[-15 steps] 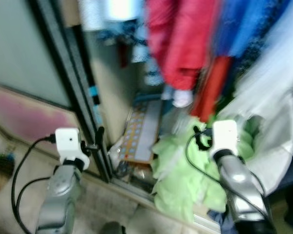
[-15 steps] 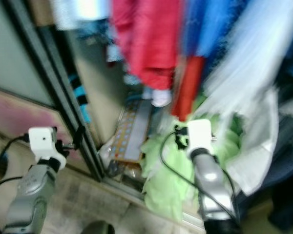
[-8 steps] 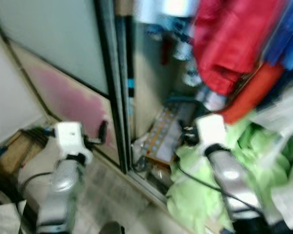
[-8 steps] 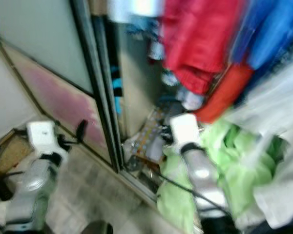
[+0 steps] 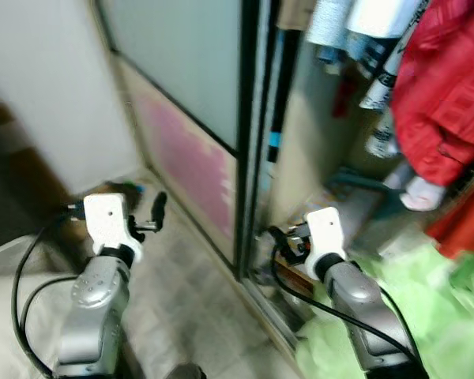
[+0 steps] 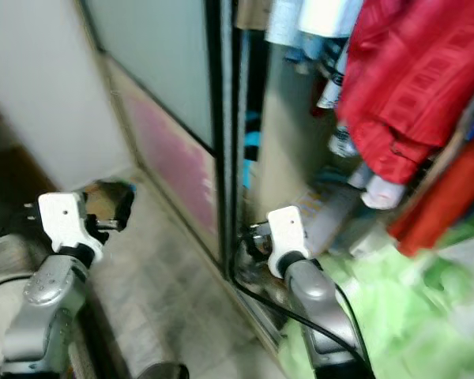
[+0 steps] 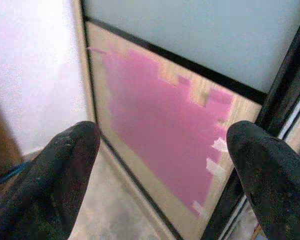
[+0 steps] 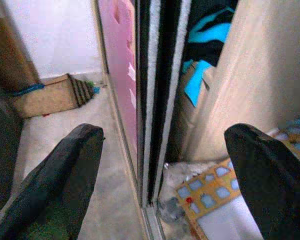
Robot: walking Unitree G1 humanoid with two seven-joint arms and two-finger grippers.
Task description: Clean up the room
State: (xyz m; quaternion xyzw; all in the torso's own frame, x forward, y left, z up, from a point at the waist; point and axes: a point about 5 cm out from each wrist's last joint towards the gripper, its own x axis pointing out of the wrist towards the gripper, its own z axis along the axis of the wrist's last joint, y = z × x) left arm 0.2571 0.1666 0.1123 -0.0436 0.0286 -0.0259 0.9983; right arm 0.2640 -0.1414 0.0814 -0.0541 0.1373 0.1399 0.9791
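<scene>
Camera swung left, so the sliding door (image 5: 191,118) sits mid-frame now.
Left claw (image 7: 160,165) and right claw (image 8: 162,170) both spread wide, holding nothing; green cloth (image 5: 426,316) piled beside right arm, red jacket (image 6: 415,87) hanging above.

Red jacket (image 6: 415,87) runs off the frame's top and right, the green cloth heap (image 5: 426,316) is smeared by blur, and the tan box (image 8: 45,97) is half behind a finger.

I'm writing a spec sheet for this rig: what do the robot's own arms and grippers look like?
Both arms are silver metallic tubes ending in white boxy wrist blocks, with black cables looping along them. The left gripper and the right gripper each have two long, rounded black fingers with a matte, slightly scuffed surface.
</scene>
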